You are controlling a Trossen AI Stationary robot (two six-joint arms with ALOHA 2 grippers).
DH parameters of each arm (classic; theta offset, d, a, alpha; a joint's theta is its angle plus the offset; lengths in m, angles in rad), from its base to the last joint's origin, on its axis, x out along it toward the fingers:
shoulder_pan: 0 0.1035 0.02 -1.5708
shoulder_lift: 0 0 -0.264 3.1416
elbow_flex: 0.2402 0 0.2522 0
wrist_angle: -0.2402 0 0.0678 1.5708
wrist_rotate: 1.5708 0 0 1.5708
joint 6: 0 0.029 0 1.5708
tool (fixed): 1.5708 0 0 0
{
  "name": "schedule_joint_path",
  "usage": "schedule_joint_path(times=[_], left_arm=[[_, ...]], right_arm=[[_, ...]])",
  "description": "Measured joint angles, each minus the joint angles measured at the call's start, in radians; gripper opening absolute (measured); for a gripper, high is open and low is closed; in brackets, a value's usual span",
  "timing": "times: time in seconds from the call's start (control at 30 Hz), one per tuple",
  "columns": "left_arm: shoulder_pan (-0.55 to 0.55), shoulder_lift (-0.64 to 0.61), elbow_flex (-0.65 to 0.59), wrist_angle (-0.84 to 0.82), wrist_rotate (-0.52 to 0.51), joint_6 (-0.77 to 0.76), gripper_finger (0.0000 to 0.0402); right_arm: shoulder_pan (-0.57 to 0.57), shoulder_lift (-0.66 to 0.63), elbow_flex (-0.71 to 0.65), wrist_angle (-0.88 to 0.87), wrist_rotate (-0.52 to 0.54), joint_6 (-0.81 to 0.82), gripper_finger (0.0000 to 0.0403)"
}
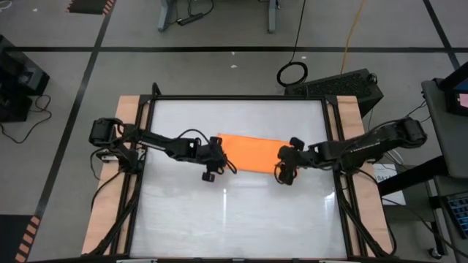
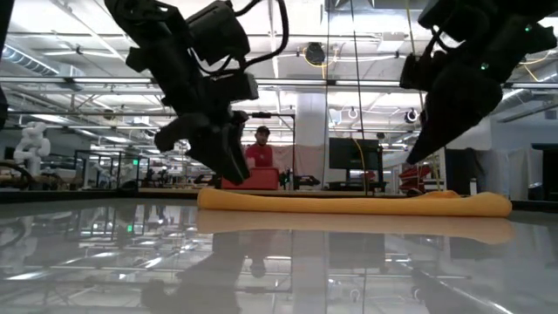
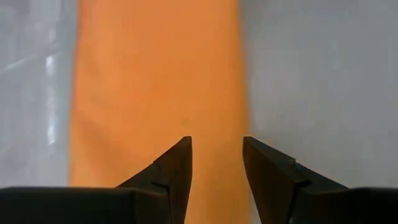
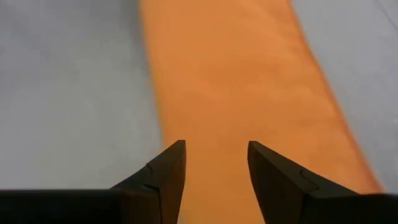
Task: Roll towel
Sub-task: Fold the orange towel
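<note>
The orange towel (image 1: 252,152) lies flat on the white tabletop as a long narrow folded strip, a little behind the table's middle and running left to right. It also shows in the low view (image 2: 349,203). My left gripper (image 1: 225,158) is open over the strip's left end (image 3: 155,81), with its fingertips (image 3: 216,149) just above the cloth. My right gripper (image 1: 285,158) is open over the strip's right end (image 4: 242,81), with its fingertips (image 4: 216,152) above the cloth. In the low view both grippers (image 2: 231,170) (image 2: 418,153) hang clear of the towel.
A dark frame (image 1: 241,98) runs around the white tabletop, with wooden side boards (image 1: 128,117) outside it. Bare tabletop (image 1: 234,219) stretches in front of the towel. In the low view a person in red (image 2: 260,153) shows far off in the room behind.
</note>
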State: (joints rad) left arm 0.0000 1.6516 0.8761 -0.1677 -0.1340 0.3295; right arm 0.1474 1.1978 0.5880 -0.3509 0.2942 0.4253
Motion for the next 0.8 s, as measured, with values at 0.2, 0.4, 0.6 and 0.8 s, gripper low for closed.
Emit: schedule_joint_path(times=[0.2, 0.4, 0.6, 0.8], left_arm=[[0.035, 0.0, 0.0, 0.04, -0.064, -0.01, 0.0148], [0.048, 0.027, 0.001, 0.212, 0.05, -0.084, 0.0148], [0.023, 0.119, 0.002, 0.384, 0.12, -0.091, 0.0148], [0.018, 0.188, 0.0, 0.463, -0.051, -0.218, 0.0148]], right_arm=[[0.059, 0.087, 0.0, 0.066, 0.033, 0.064, 0.0156], [0.094, 0.245, 0.0, 0.342, 0.088, 0.027, 0.0152], [0.092, 0.404, 0.002, 0.668, 0.133, -0.09, 0.0152], [0.075, 0.499, 0.005, 0.733, 0.235, -0.052, 0.0152]])
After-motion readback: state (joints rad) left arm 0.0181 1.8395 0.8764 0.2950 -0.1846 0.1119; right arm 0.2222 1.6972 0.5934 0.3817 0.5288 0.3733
